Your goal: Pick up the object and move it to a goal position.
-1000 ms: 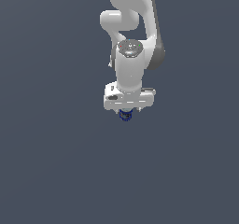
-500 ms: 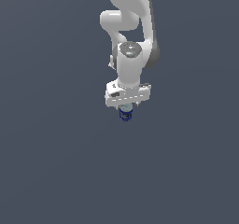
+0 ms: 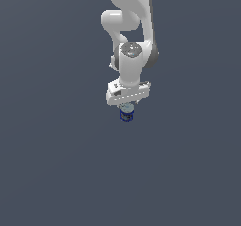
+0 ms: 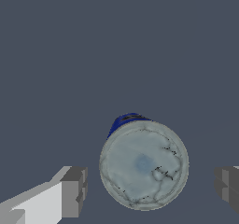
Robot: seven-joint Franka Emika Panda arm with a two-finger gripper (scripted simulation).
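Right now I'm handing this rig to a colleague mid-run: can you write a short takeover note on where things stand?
End effector: open, fingers on either side of the can, clear gaps on both sides, not touching it.
Can: upright, grey lid facing the wrist camera, blue side just visible. In the exterior view it sits directly under the end effector.
Done: arm lined up above the can, fingers straddling it.
Left: close on the can, lift it, carry it to the goal. No goal marker shows in either view, so confirm where it is before moving.

Arm lowered slightly; hand (image 3: 126, 108) nearer can (image 3: 126, 114), fingers spread either side.
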